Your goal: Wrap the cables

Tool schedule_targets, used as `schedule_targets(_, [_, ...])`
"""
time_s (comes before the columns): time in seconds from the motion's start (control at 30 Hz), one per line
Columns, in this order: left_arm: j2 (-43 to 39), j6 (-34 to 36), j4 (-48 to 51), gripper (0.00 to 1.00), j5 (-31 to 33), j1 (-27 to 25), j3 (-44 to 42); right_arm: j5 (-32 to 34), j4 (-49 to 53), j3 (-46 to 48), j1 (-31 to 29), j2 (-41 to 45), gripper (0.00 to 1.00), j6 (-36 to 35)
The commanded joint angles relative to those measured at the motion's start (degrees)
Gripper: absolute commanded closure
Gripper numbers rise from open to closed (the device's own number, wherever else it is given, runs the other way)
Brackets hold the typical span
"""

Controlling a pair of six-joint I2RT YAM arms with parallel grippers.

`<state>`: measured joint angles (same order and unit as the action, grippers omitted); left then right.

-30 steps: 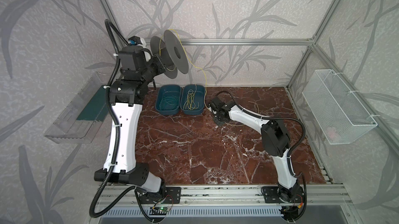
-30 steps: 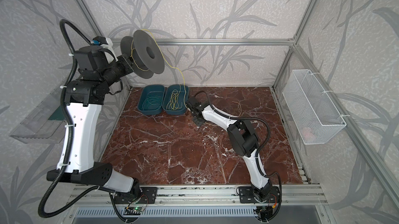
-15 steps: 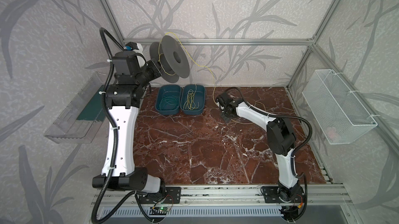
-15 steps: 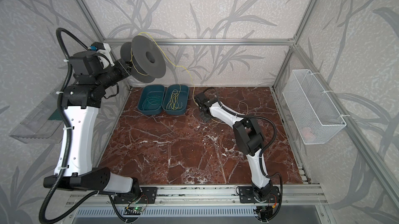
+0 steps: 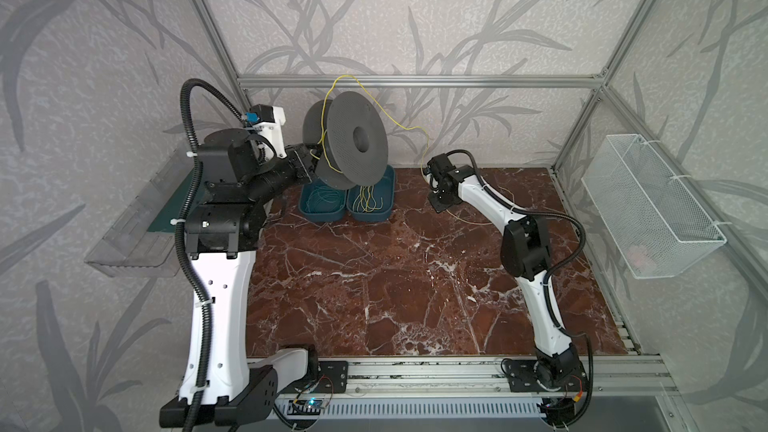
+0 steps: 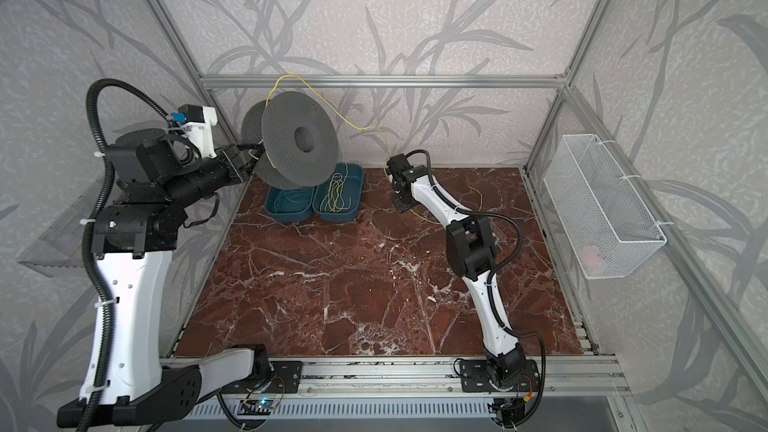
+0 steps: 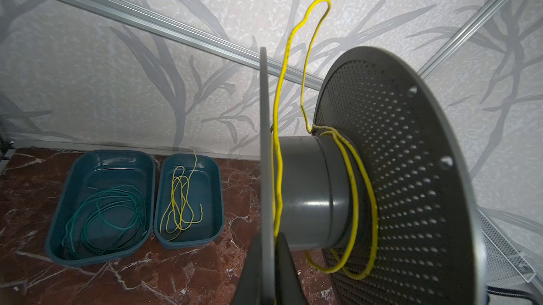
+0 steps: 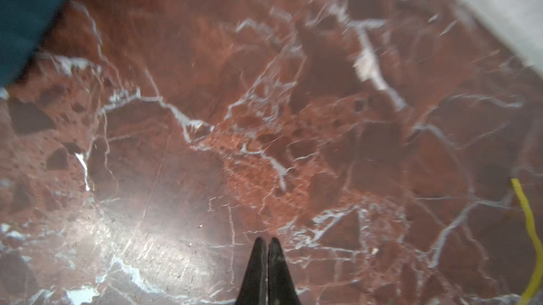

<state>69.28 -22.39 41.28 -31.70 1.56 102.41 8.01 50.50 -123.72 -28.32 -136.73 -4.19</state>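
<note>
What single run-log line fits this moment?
left gripper: shut on spool, raised | right gripper: shut, near table | cable: spool toward right gripper, hold unclear

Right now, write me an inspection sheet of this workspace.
surface: red marble tabletop, no spills seen.
job's things: grey spool held in the air, few loose turns on its hub; yellow cable runs from it toward the right arm.
clutter: teal tray holds green wires; second tray holds spare yellow wires.
end effectors: left end effector shut on the spool's flange; right end effector shut, cable grip unconfirmed.
cables: black hoses along both arms.
surroundings: wire basket on right wall; clear shelf on left.
</note>
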Motion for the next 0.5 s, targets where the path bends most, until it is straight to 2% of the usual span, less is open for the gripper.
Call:
schedule_targets(0.0, [-0.64, -0.75, -6.36, 1.0, -3.61, 0.11, 3.74, -0.88, 4.39, -0.17, -0.89, -0.73, 1.0, -0.67])
schedule_targets(0.17, [1.27, -3.88, -10.24, 1.0, 0.9, 0.28, 6.37, 0.12, 0.44, 8.57, -4.1, 2.84, 1.0, -1.04])
schedule_targets(0.3, [3.39, -9.32, -16.79, 1.0, 9.31, 0.32, 6.02, 1.86, -5.42, 19.16, -8.59, 8.46, 1.0, -0.55])
schedule_targets(0.47, [6.57, -13.28, -23.87, 1.0, 18.89, 0.19, 4.33, 7.41, -7.93, 25.57, -16.46, 13.87, 1.0, -1.46])
